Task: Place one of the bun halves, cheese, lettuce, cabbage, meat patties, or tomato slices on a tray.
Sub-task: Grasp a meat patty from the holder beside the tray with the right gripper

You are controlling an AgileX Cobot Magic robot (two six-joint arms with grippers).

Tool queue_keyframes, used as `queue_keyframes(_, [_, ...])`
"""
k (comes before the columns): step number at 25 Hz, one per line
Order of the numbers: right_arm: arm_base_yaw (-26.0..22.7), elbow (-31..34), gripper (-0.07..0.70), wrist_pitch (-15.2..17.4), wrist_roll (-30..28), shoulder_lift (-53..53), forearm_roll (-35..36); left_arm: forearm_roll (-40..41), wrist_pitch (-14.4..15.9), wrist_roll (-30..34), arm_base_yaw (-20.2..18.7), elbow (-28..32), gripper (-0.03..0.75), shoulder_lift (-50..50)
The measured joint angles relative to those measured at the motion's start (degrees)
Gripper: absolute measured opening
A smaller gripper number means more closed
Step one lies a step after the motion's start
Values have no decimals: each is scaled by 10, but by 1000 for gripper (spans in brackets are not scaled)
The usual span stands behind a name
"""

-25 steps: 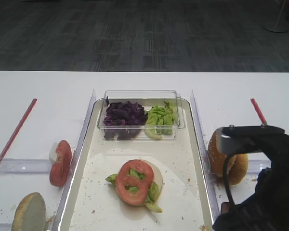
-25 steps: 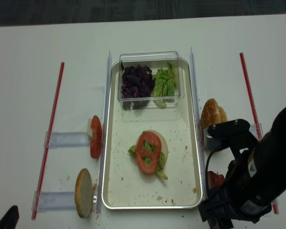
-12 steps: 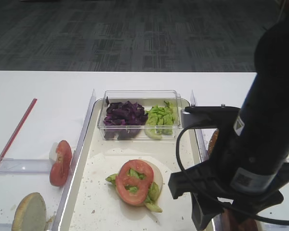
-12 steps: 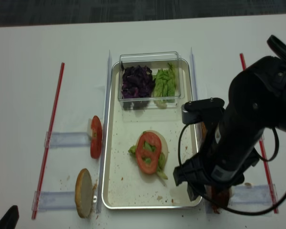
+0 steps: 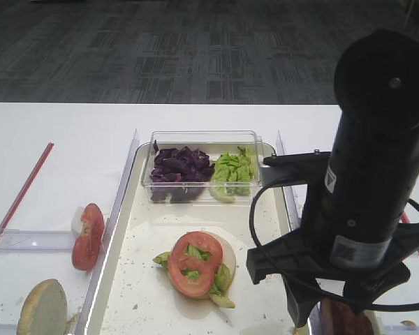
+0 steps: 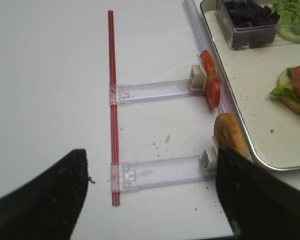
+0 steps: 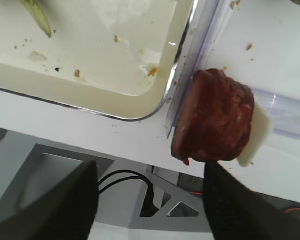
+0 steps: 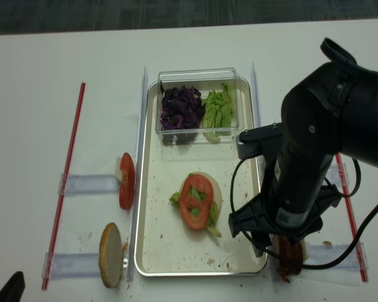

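A stack of meat patties [image 7: 215, 122] stands on edge against a clear rail, just right of the tray [image 7: 115, 112] near its front corner. My right gripper [image 7: 150, 200] hangs above them, open, with nothing between its fingers [image 7: 55, 200]. In the overhead view the patties [image 8: 290, 258] peek out under the right arm [image 8: 302, 170]. On the tray [image 8: 138, 207] lies a bun half topped with lettuce and a tomato slice [image 8: 195, 200]. More tomato slices [image 6: 210, 80] and another bun half [image 6: 230, 135] stand left of the tray. My left gripper [image 6: 150, 200] is open above the bare table.
A clear plastic box at the tray's far end holds purple cabbage [image 5: 180, 167] and green lettuce [image 5: 232, 173]. Red strips [image 8: 66, 182] and clear rails [image 6: 155, 92] lie on the white table. The right arm hides the table right of the tray.
The right arm has moved in from the lower right corner and now stands over the tray's right edge and the patties, covering the bun there. Its gripper stays open.
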Motion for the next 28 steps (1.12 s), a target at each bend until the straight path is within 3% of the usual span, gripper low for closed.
queue_keyframes(6, [0,0,480,8,12,0,-1,0,0,0,0,0,493,0])
queue_keyframes(28, [0,12,445,-47,41,3,-18,0,0,0,0,0,493,0])
